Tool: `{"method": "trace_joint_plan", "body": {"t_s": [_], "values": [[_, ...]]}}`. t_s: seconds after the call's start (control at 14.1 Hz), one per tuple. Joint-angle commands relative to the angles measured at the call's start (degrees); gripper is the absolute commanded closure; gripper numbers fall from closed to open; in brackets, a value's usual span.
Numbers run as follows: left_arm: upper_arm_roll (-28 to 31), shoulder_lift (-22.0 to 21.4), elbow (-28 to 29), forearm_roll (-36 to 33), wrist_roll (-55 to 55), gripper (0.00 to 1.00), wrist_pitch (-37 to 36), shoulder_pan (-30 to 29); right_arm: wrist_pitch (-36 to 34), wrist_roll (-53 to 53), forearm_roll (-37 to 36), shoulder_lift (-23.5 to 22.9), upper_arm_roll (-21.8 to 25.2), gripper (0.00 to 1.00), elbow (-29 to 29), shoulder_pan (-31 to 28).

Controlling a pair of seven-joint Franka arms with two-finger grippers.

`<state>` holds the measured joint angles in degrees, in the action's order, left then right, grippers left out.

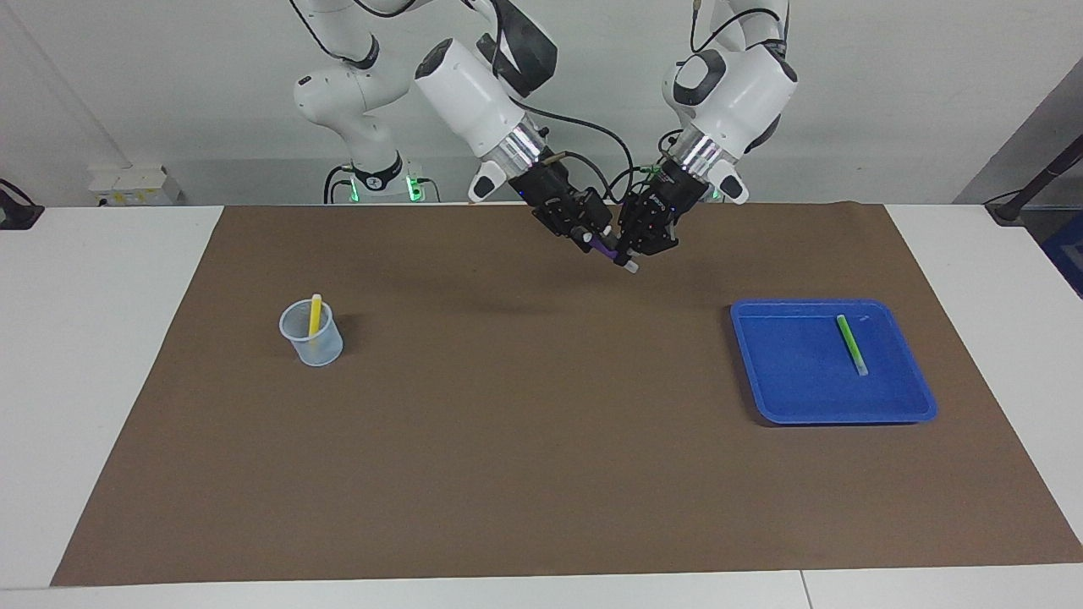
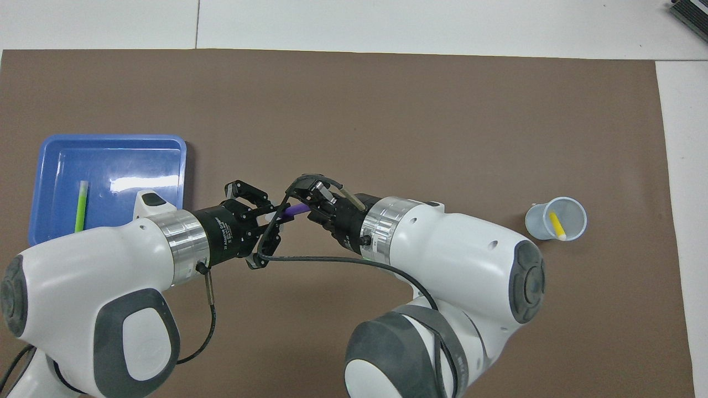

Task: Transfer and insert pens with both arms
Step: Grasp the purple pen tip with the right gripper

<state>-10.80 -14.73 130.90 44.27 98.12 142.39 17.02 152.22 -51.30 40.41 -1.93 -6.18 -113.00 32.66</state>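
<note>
A plain pale wall (image 1: pixel 888 93) rises at my back. Before me a brown mat (image 1: pixel 541 440) covers the white table (image 1: pixel 93 355); a white socket box (image 1: pixel 135 184) sits by the wall.

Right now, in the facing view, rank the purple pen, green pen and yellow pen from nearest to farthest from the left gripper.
1. Purple pen: held in the left gripper, over the mat, its free end at the right gripper.
2. Green pen: lying in the blue tray, toward the left arm's end.
3. Yellow pen: standing in the clear cup, toward the right arm's end.
</note>
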Motion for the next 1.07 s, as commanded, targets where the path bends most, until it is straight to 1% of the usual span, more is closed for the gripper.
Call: {"method": "trace_joint_plan", "body": {"t_s": [0.0, 0.36, 0.64, 0.71, 0.78, 0.99], "values": [[0.69, -2.32, 2.17, 1.08, 0.76, 1.0, 0.96, 1.35, 0.62, -0.73, 1.25, -0.53, -0.15, 0.42, 0.59, 0.12], [0.69, -2.76, 2.43, 1.08, 0.76, 1.0, 0.87, 1.26, 0.53, -1.43, 1.25, -0.44, -0.15, 0.47, 0.5, 0.12], [0.69, -2.85, 2.52, 1.08, 0.76, 1.0, 0.79, 1.26, 0.62, -2.48, 1.25, -0.44, -0.15, 0.66, 0.5, 0.12], [0.69, -2.94, 2.52, 1.08, 0.76, 1.0, 0.79, 1.26, 0.71, -2.4, 1.25, -0.35, -0.15, 0.76, 0.32, 0.12], [0.69, -3.11, 2.52, 1.08, 0.85, 1.0, 0.79, 1.26, 0.88, -2.4, 1.25, -0.35, -0.15, 1.0, 0.32, -0.05], [0.69, -3.11, 2.52, 1.08, 0.93, 1.0, 0.79, 1.26, 0.71, -2.49, 1.34, -0.09, -0.15, 1.0, 0.32, -0.58]]}}
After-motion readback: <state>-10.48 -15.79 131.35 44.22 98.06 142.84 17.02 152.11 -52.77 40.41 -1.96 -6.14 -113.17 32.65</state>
